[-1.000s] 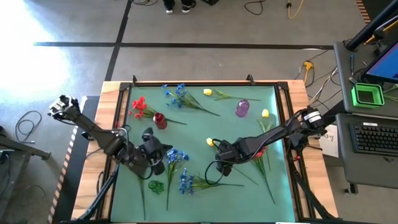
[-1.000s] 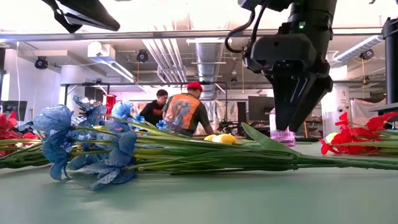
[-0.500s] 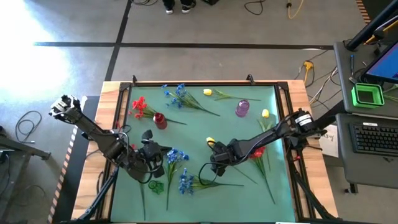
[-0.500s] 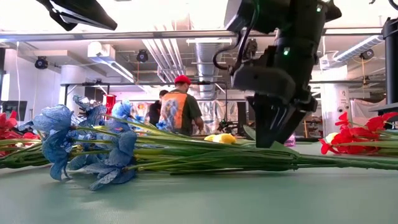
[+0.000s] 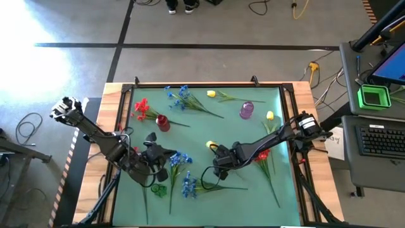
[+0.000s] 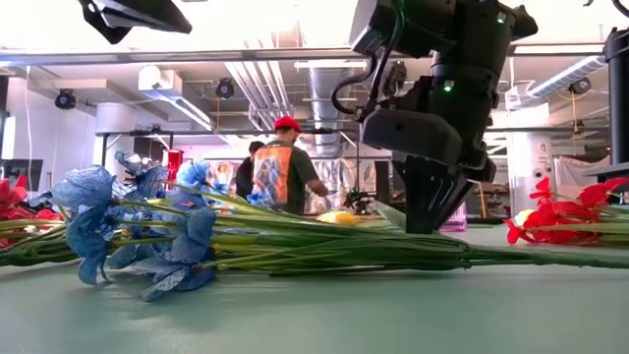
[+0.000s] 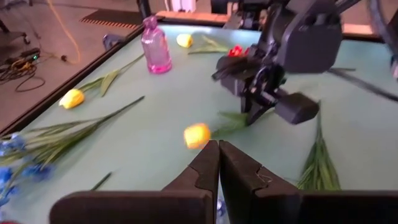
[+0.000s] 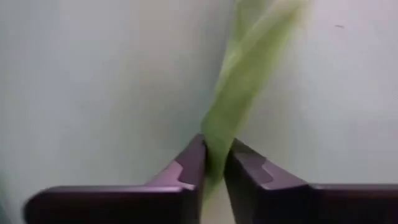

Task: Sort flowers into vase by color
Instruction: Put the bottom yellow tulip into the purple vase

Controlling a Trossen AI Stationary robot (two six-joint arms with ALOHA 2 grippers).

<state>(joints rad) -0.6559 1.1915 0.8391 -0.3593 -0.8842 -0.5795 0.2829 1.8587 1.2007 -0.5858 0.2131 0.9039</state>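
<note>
My right gripper (image 5: 220, 163) is down near the middle of the green table (image 5: 253, 196), a little toward six o'clock. In my right wrist view its two fingers (image 8: 194, 163) are pressed together on a green leaf (image 8: 239, 87) of the yellow flower (image 5: 211, 145), so it is gripping this flower by the leaf. The yellow bud lies just beside the gripper, at about eleven o'clock from it. In the low view the same gripper (image 6: 429, 218) stands with its tips at the mat among the green stems.

My left gripper (image 5: 158, 159) is closed and holds nothing. It hovers at about eight o'clock on the table, close to a blue flower (image 5: 180, 158). In the left wrist view its fingers (image 7: 205, 171) touch each other, and the yellow bud (image 7: 197, 135) shows just beyond them.

The other flowers are spread over the table. A second blue flower (image 5: 189, 184) lies at six o'clock and a third one (image 5: 182, 96) at eleven o'clock. One red flower (image 5: 141, 107) is at ten o'clock, beside a small red vase (image 5: 162, 122). Another red flower (image 5: 262, 154) lies at four o'clock, under my right arm. Two more yellow flowers are at twelve o'clock (image 5: 211, 94) and at two o'clock (image 5: 270, 116), and a purple vase (image 5: 246, 110) stands between them. A green vase (image 5: 157, 189) lies at seven o'clock.
</note>
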